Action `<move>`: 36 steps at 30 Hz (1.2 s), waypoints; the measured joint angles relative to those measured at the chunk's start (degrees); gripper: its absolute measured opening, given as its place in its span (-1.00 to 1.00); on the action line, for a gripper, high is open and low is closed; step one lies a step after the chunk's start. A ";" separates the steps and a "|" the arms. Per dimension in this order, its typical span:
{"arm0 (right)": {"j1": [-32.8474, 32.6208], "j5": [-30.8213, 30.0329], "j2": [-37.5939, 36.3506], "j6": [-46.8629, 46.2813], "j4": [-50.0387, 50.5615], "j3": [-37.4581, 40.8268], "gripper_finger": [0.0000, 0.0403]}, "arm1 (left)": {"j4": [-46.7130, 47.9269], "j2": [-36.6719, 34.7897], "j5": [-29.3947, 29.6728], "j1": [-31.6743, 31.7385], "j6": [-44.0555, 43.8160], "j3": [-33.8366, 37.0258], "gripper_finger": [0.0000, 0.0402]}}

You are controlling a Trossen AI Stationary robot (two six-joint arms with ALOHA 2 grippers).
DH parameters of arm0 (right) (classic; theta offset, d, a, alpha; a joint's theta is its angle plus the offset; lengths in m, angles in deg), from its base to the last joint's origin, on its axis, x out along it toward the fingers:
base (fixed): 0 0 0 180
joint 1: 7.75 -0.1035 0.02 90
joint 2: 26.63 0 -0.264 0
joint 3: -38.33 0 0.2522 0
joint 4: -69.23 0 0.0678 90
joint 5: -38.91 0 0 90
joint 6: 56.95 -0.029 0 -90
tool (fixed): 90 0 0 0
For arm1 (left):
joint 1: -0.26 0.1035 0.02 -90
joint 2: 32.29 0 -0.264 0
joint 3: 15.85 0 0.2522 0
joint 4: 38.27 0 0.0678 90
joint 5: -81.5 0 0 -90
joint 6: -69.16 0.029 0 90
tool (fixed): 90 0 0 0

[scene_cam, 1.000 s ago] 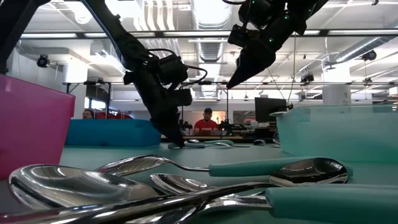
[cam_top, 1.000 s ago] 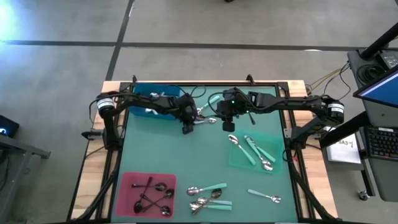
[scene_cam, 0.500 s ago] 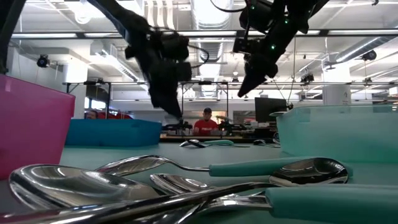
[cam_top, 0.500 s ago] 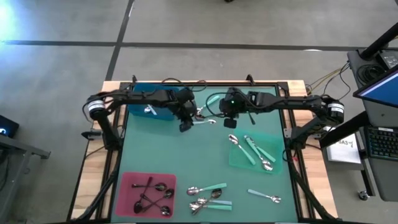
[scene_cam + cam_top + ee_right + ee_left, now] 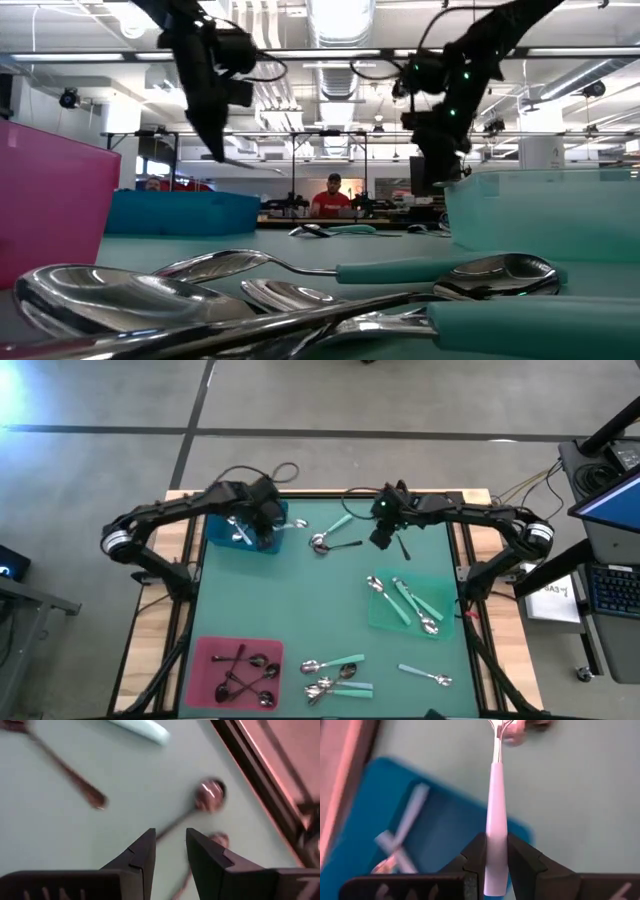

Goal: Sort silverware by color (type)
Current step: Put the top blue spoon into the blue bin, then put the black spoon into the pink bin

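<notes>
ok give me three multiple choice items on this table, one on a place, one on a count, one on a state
1. Where is the left claw?
A. over the blue tray
B. over the pink tray
C. over the green tray

2. How many spoons lie in the green tray?
A. none
B. three
C. nine

3. What is the left claw's state?
A. open, empty
B. shut on a spoon
C. resting on the table

Key: 1 A, the left claw hangs above the blue tray. 2 B, three spoons lie in the green tray. 3 B, its fingers pinch a pale spoon handle.
</notes>
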 joint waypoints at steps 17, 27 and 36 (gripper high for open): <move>4.64 7.64 0.00 -10.94 0.21 6.69 -0.51 | -0.21 -3.90 7.17 13.39 -1.81 9.75 -0.50; 5.28 7.50 0.00 -16.73 0.19 10.57 -0.40 | -3.35 -3.56 7.03 13.37 0.94 9.73 -0.33; 6.14 3.95 2.41 -17.77 -0.22 11.17 -0.39 | -4.84 -3.58 7.03 13.37 1.31 9.71 -0.33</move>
